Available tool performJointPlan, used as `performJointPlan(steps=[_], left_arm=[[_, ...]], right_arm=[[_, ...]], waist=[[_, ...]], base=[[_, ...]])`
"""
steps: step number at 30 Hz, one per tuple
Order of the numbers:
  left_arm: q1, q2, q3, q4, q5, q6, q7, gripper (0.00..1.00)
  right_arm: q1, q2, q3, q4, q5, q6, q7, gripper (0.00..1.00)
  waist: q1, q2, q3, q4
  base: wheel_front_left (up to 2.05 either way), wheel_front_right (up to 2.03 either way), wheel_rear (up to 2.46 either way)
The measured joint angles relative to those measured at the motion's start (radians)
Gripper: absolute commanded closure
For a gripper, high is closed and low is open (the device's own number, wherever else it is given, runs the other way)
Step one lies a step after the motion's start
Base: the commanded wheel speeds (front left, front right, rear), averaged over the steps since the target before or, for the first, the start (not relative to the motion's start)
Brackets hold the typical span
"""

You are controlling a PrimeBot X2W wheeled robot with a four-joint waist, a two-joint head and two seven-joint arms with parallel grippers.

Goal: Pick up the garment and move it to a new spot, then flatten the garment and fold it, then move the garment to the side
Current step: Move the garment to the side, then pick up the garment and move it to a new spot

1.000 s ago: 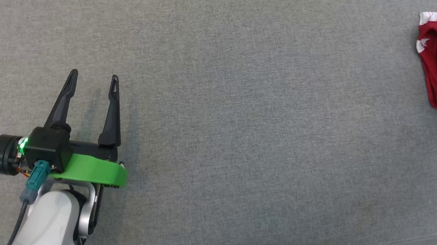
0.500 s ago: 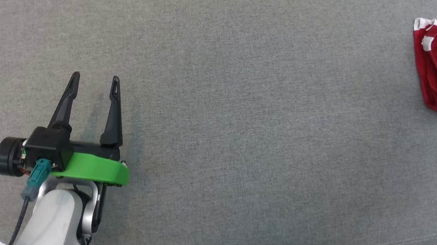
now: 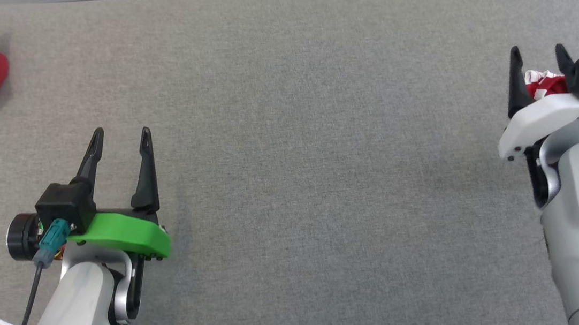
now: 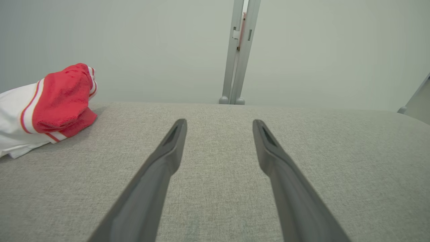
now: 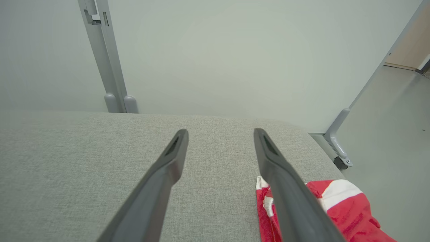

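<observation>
The bunched red garment [image 5: 351, 208] lies at the grey padded surface's [image 3: 298, 131] right end, just beside, perhaps touching, the wide, empty right pincer [image 3: 537, 51], far nearer that arm than the equally wide left pincer [image 3: 121, 132].

The left pincer [image 4: 218, 123] rises from the bottom edge with its fingers spread wide over the grey surface [image 4: 352, 158]. A bunched red-and-white garment [image 4: 57, 101] lies at frame left, and a grey post [image 4: 239, 53] stands at upper centre.
</observation>
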Motion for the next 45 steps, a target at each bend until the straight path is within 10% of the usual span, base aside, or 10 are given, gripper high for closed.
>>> performJointPlan(steps=[24,45], left_arm=[[0.211,-0.038,0.028,0.032,0.013,-0.035,-0.003,0.0],[0.221,-0.04,-0.014,0.058,0.002,-0.032,-0.003,0.0]], right_arm=[[0.776,0.176,-0.084,-0.725,0.002,0.0,0.042,0.0],[0.887,0.179,-0.031,-0.836,0.112,0.0,0.072,0.0]], waist=[[-0.0001,0.0,-0.235,0.161],[0.0,0.0,-0.249,0.173]], base=[[0.0,0.0,0.0],[0.0,0.0,0.0]])
